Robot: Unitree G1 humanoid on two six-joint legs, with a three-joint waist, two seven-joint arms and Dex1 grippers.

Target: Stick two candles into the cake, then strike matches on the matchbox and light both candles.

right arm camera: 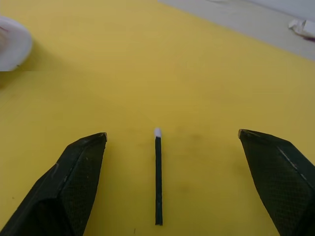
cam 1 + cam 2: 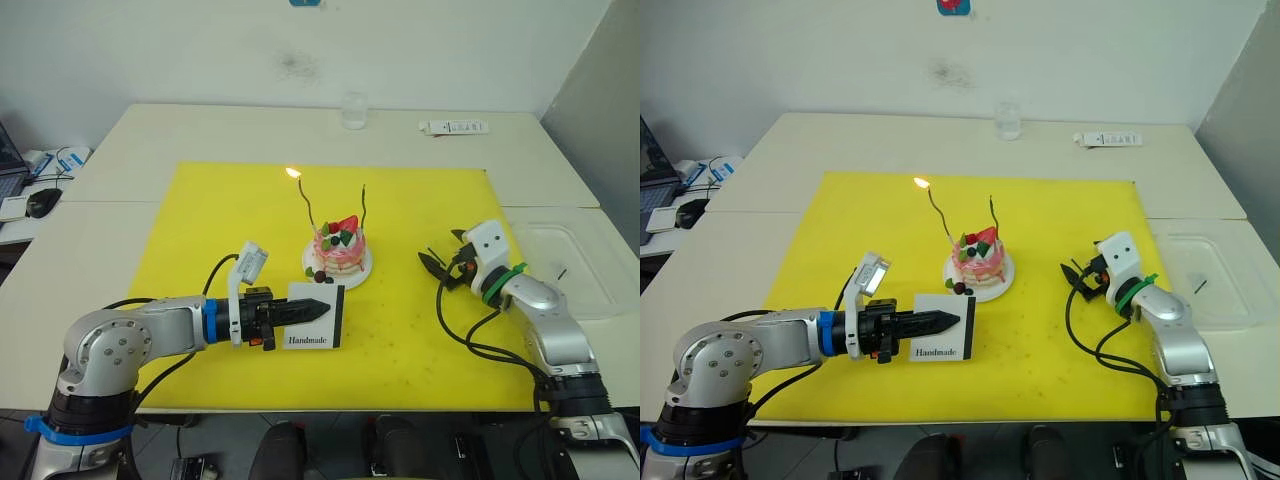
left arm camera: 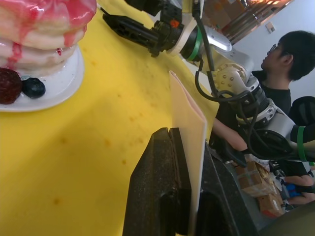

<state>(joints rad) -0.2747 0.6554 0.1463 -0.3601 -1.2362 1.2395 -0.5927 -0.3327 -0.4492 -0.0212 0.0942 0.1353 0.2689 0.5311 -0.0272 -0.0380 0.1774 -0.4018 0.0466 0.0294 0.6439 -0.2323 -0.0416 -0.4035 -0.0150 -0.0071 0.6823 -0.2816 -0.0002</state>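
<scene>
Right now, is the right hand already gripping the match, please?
No, the match lies on the yellow mat between the open right hand.

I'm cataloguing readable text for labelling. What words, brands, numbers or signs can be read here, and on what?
"Handmade": black lettering on the white matchbox, held upright by the left gripper.
White strip at the table's far edge: dark markings, too small to read.
Nothing else legible.
</scene>
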